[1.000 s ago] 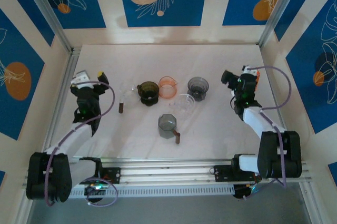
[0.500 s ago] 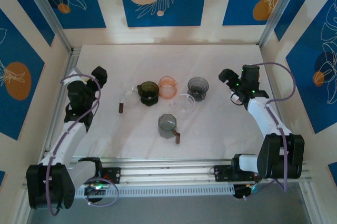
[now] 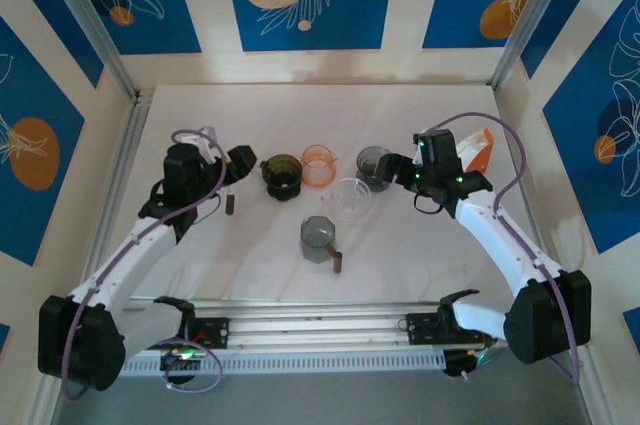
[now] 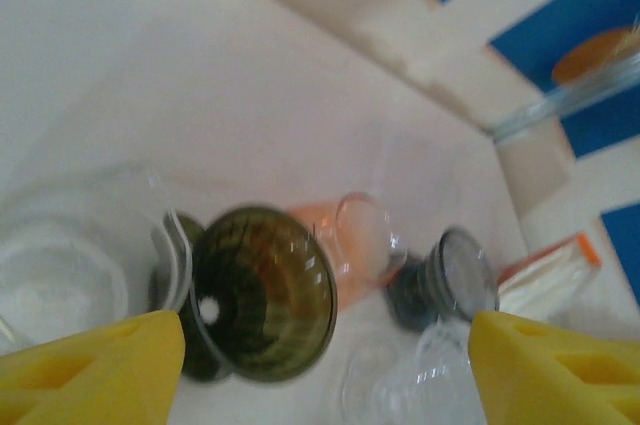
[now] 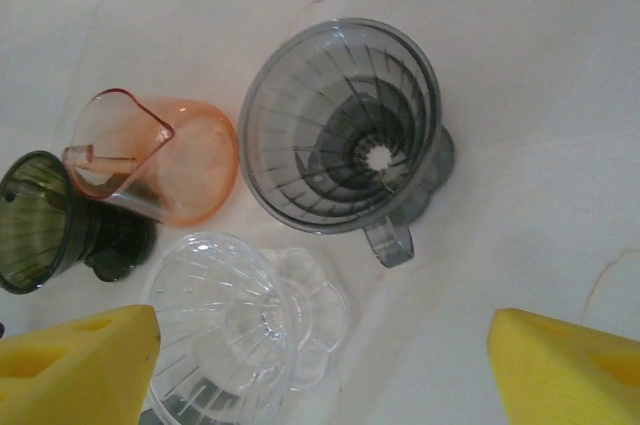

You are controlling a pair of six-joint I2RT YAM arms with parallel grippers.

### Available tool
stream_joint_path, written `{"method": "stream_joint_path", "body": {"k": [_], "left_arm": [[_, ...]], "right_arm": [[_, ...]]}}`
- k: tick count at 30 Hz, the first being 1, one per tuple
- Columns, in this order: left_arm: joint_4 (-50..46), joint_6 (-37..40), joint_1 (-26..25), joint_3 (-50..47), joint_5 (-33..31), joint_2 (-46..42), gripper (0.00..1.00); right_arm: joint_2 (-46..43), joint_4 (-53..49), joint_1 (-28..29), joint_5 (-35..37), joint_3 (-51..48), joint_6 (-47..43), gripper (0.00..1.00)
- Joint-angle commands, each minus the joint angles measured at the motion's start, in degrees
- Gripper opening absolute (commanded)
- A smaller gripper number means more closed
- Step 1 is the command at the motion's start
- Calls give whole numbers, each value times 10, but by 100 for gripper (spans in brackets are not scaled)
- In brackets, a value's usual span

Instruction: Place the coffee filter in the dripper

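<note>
Drippers crowd the middle of the desk [image 3: 250, 265] as both arms lean in, each with jaws spread wide and nothing between them. The right jaws hang just above the smoke-grey dripper [image 5: 345, 125], with a clear dripper [image 5: 235, 320] and an orange jug [image 5: 160, 160] just beside it. The left jaws look across an olive-green dripper [image 4: 260, 290] toward the same cluster. A grey faceted moka pot with a brown handle sits apart, nearer the arm bases.

The coffee filter [image 3: 483, 152] is not among them: a white stack in an orange-edged holder stands by the right wall, behind the wrist of the right arm [image 3: 500, 235]. The coming move likely turns on that. The right jaws point toward the centre of the desk, so the stack lies behind them and to their right. That arm is plainly the nearer, while the left arm [image 3: 130, 255] would have to cross the whole row of drippers.

From overhead the right wrist covers part of the holder. Single filters cannot be told apart, and the stack's long side is hard to judge. Which dripper is meant to receive the filter cannot be told
</note>
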Motion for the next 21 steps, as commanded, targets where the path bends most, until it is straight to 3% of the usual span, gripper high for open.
{"method": "stream_joint_path", "body": {"k": [1, 11, 21], "left_arm": [[-56, 36, -29, -5, -10, -22, 75], [-52, 24, -38, -48, 4, -57, 76], [-62, 26, -38, -59, 7, -69, 75]], "right_arm": [[44, -23, -16, 12, 31, -5, 80], [223, 0, -55, -28, 124, 12, 62], [306, 2, -58, -40, 165, 16, 40]]}}
